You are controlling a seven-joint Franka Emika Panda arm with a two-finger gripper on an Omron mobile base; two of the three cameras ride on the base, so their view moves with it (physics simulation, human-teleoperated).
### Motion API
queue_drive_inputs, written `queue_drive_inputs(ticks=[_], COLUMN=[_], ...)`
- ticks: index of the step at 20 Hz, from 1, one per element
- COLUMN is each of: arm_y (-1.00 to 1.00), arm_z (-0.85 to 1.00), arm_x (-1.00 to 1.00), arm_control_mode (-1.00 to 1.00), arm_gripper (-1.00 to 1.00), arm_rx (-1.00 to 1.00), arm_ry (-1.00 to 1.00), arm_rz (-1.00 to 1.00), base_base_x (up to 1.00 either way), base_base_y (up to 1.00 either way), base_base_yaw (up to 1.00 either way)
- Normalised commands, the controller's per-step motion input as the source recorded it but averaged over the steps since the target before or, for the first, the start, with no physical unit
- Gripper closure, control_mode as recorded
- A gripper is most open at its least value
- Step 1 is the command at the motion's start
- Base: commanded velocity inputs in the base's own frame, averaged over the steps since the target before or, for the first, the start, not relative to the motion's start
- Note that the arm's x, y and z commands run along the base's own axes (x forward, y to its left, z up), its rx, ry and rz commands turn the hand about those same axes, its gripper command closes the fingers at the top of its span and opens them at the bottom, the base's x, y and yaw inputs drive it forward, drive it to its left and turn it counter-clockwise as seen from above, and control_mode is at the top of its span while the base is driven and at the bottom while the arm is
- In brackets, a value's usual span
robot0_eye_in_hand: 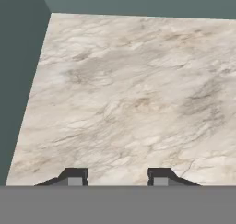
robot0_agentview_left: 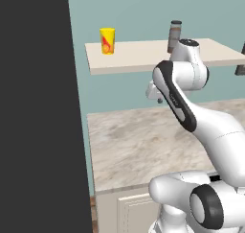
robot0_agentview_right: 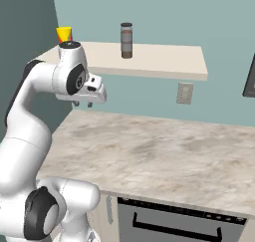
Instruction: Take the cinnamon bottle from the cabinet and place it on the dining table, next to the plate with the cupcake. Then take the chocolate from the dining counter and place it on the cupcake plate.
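Observation:
The cinnamon bottle (robot0_agentview_left: pixel 174 35) (robot0_agentview_right: pixel 126 40), grey-brown with a dark cap, stands upright on the cream cabinet shelf (robot0_agentview_left: pixel 139 57) (robot0_agentview_right: pixel 164 61) against the wall. My gripper (robot0_agentview_left: pixel 155 98) (robot0_agentview_right: pixel 82 104) (robot0_eye_in_hand: pixel 117 177) hangs below the shelf's front edge, left of the bottle and well apart from it. It points down at the marbled dining counter (robot0_agentview_left: pixel 134 145) (robot0_agentview_right: pixel 159 156) (robot0_eye_in_hand: pixel 129 94). Its fingers stand apart with nothing between them, so it is open. The plate, cupcake and chocolate are out of view.
A yellow cup with a red marking (robot0_agentview_left: pixel 107 40) (robot0_agentview_right: pixel 64 34) stands at the shelf's left end. A tall dark panel (robot0_agentview_left: pixel 38 107) walls off the left side. A wall outlet (robot0_agentview_right: pixel 185 92) sits under the shelf, and a dark object (robot0_agentview_right: pixel 250 79) hangs at the right.

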Motion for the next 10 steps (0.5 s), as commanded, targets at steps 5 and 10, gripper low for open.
queue_drive_inputs(ticks=[5,10], arm_y=[0.00,-0.06], arm_z=[0.00,0.22], arm_x=[-0.18,-0.28], arm_control_mode=[-1.00,-1.00], arm_gripper=[-1.00,-1.00], arm_rx=[0.00,0.00], arm_ry=[-0.20,-0.57], arm_rz=[-0.03,-0.02], base_base_x=[0.00,0.00], base_base_y=[0.00,0.00], base_base_yaw=[0.00,0.00])
